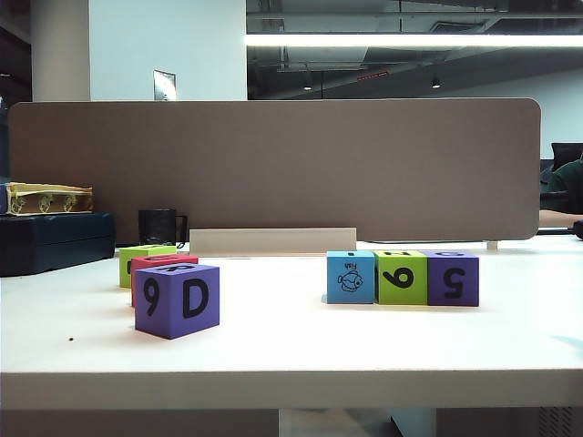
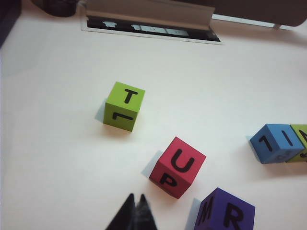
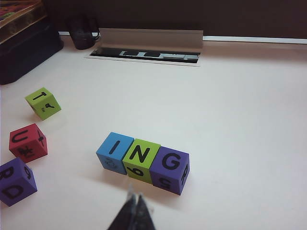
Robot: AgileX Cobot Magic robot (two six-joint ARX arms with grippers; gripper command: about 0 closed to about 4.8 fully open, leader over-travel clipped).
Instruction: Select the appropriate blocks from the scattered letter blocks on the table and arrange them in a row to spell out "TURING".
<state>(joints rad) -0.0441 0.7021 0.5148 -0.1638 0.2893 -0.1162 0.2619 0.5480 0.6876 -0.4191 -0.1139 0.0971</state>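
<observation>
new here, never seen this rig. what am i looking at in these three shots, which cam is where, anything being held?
It is a two-armed robot at a white table. One picture comes from a fixed camera facing the table; the other two come from cameras on each wrist, looking down past the gripper tips.

The left gripper hangs shut over three loose blocks: a green block with T on top, a red block with U, and a purple block with R.

The right gripper, also shut, hangs by a row of three touching blocks reading I, N, G: a blue block, a second green block and a second purple block.

Nothing is held.
</observation>
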